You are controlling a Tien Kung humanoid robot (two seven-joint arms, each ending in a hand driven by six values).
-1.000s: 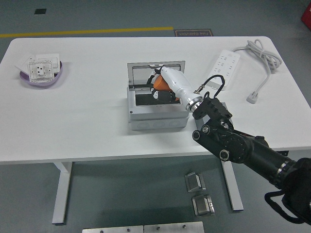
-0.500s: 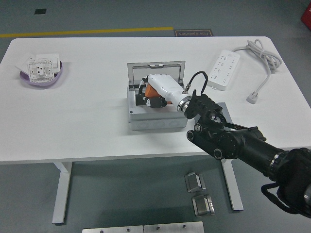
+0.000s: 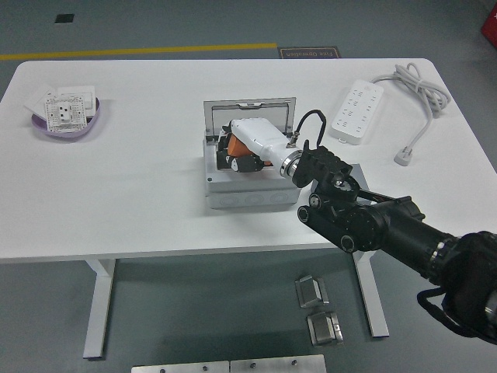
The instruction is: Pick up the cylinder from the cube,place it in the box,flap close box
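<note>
You have one white table [image 3: 140,194] in view. On it, count one grey box [image 3: 250,190] with one raised lid [image 3: 250,110], one orange piece [image 3: 235,144] at the box opening, one purple bowl [image 3: 48,127] holding one white socket plate [image 3: 66,111] plus what looks like one or two more white plates, number unclear, and one power strip [image 3: 356,109] with one cord [image 3: 415,92] and one plug [image 3: 403,158]. One robot hand [image 3: 247,148] is visible. Below the table: two small metal blocks [image 3: 318,308].

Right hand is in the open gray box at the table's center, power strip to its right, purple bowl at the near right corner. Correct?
Not quite. The head view shows the purple bowl at the far left corner. The right hand is in the open gray box, power strip to its right.
</note>
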